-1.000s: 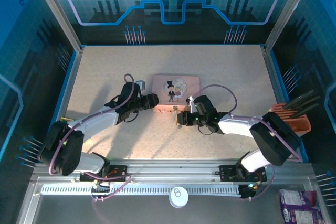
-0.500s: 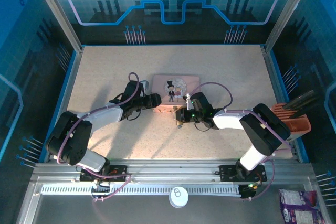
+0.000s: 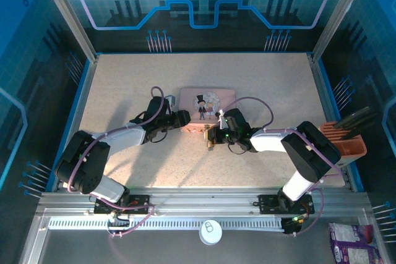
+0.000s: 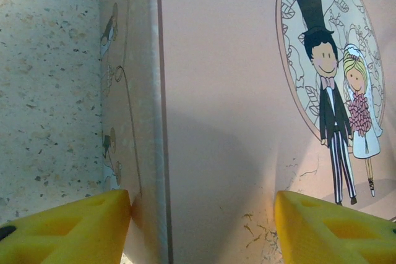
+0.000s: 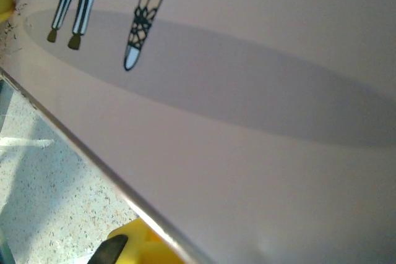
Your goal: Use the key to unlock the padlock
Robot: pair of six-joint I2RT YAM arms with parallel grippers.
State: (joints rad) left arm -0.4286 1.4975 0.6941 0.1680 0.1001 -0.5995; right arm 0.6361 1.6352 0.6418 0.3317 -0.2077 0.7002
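Overhead, both arms meet at the near edge of a pink tin (image 3: 207,100); an orange rack (image 3: 350,144) stands well apart. The padlock (image 3: 210,142), a brass speck, sits under the right gripper (image 3: 213,135), whose grip cannot be told. The left wrist camera shows the left gripper (image 4: 201,230) spread wide, its yellow fingertips (image 4: 68,227) straddling the tin's side wall.

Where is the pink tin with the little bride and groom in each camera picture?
Top external: the pink tin lies mid-table, lid up.
Left wrist: its lid and one side wall take up most of the picture.
Right wrist: its lid runs across the top and right, very close.
Shared landmark: the cartoon couple on the lid, whole at the right in the left wrist view, their legs and feet at top left in the right wrist view.
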